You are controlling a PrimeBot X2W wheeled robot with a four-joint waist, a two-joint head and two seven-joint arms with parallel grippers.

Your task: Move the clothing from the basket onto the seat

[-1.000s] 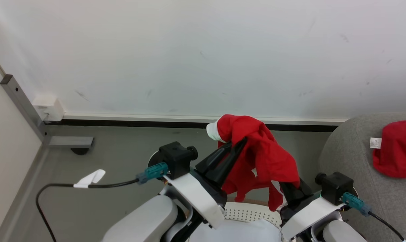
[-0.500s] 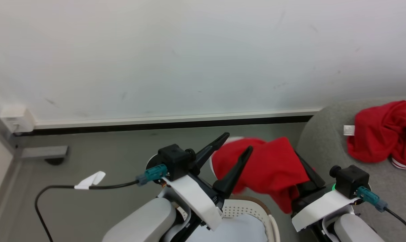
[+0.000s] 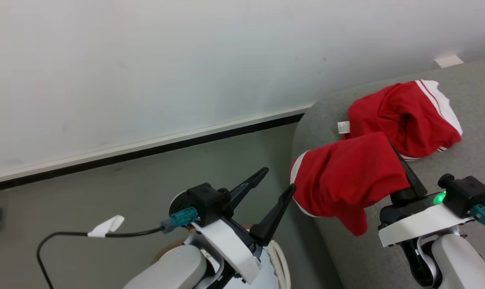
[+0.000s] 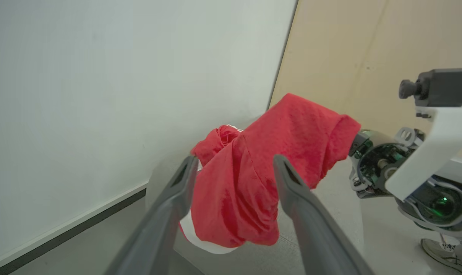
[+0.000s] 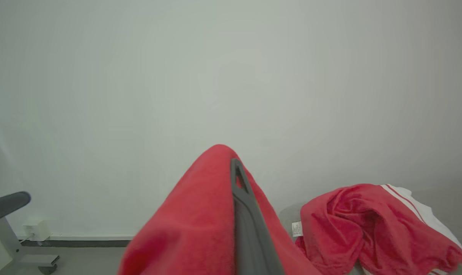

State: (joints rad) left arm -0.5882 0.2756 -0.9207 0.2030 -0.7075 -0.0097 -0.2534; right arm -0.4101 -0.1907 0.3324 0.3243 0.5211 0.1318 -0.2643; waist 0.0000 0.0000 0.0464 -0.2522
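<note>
My right gripper is shut on a piece of red clothing with a white edge. It hangs draped over the fingers, above the left edge of the grey seat. In the right wrist view the cloth covers one finger. A second red garment with white stripes and a label lies on the seat and shows again from the right wrist. My left gripper stands open and empty, just left of the hanging cloth. A sliver of the basket rim shows behind my left arm.
A pale wall with a black skirting strip runs behind the grey floor. A black cable with a white tag loops off my left wrist. From the left wrist view, a beige panel stands beyond my right arm.
My left gripper has opened and let go of the red garment. The right gripper has carried it rightward to the seat's edge. The head camera has turned right.
</note>
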